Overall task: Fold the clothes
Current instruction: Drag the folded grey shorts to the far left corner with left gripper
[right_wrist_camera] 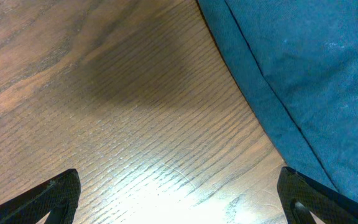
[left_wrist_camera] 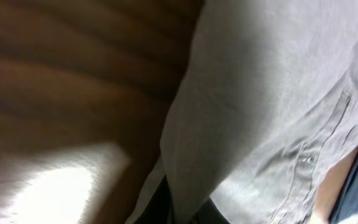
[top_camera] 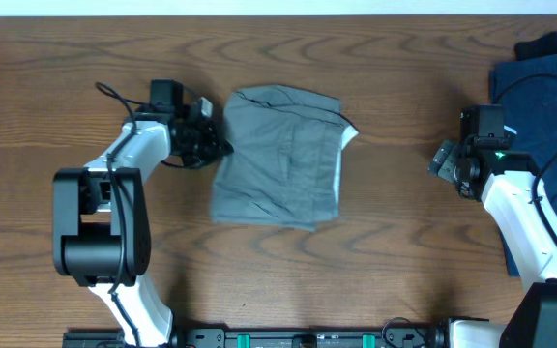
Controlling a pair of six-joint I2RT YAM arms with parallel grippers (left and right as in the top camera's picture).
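The grey-khaki shorts [top_camera: 278, 155] lie folded in a rough square at the middle of the table. My left gripper [top_camera: 213, 143] is at their left edge. In the left wrist view the grey fabric [left_wrist_camera: 272, 106] fills the right side and a fold of it runs down between the dark fingers [left_wrist_camera: 188, 208], which are shut on it. My right gripper [top_camera: 445, 160] hangs over bare wood far right of the shorts. Its fingers [right_wrist_camera: 179, 199] are spread wide and empty.
A dark blue garment [top_camera: 549, 106] lies at the right end of the table, under and behind my right arm; its edge shows in the right wrist view [right_wrist_camera: 291, 68]. Bare wood table [top_camera: 395, 222] lies between the shorts and the right arm.
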